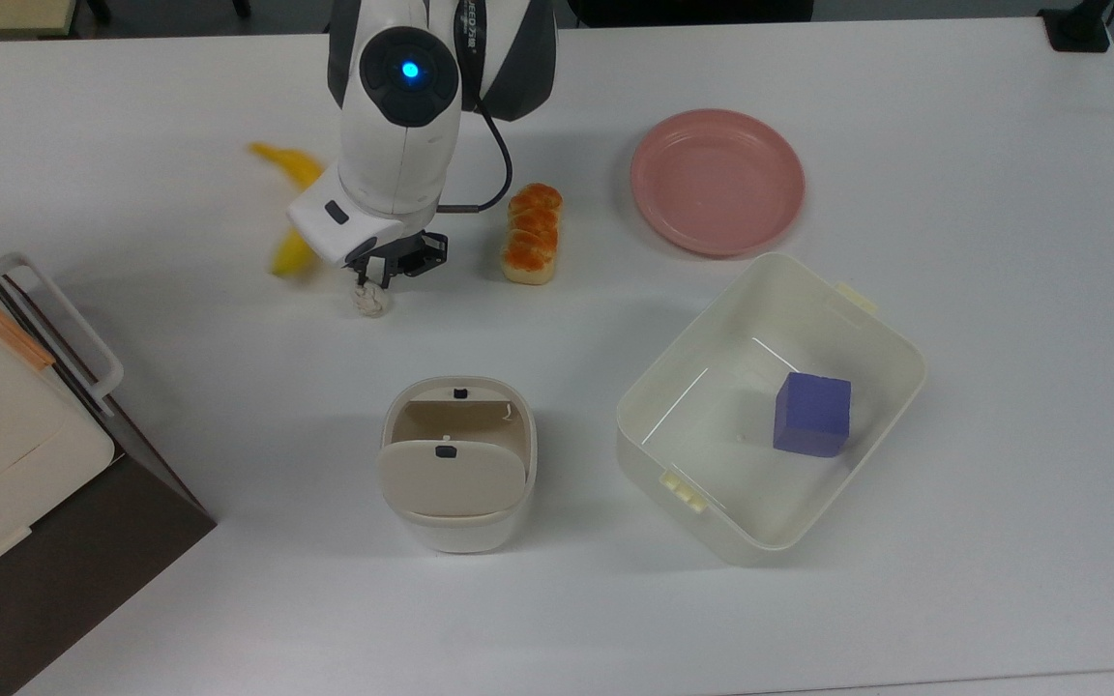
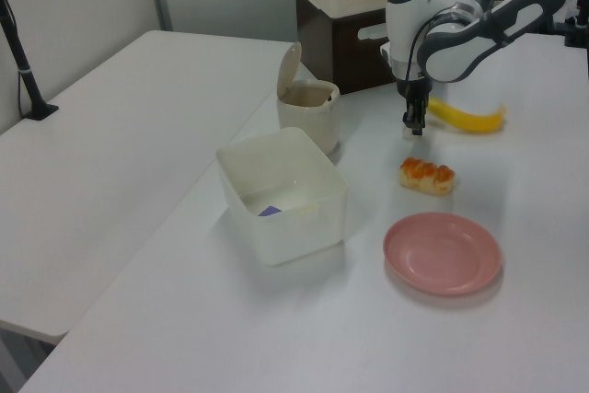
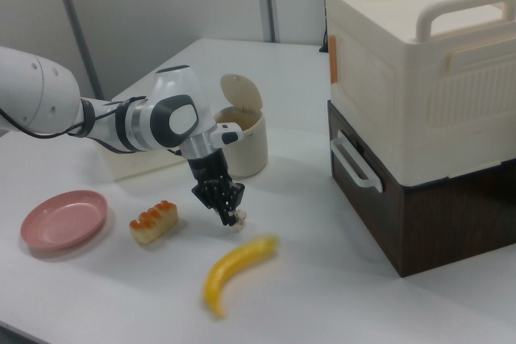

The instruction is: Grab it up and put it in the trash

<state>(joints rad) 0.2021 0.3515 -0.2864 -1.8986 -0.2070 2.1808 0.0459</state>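
Observation:
The crumpled white paper ball lies on the table right at the tips of my gripper, which has come down low over it and is closing. In the right view the paper ball shows just beside the dark fingertips of the gripper. The cream-white trash bin stands nearer the top view's bottom, its beige lid swung up and its mouth open. In the left view the gripper hangs to the right of the trash bin.
The banana lies blurred beside the arm at the top view's left. An orange-topped bread loaf, a pink plate and a white tub holding a purple cube sit to the right. A cream box stands on a brown base.

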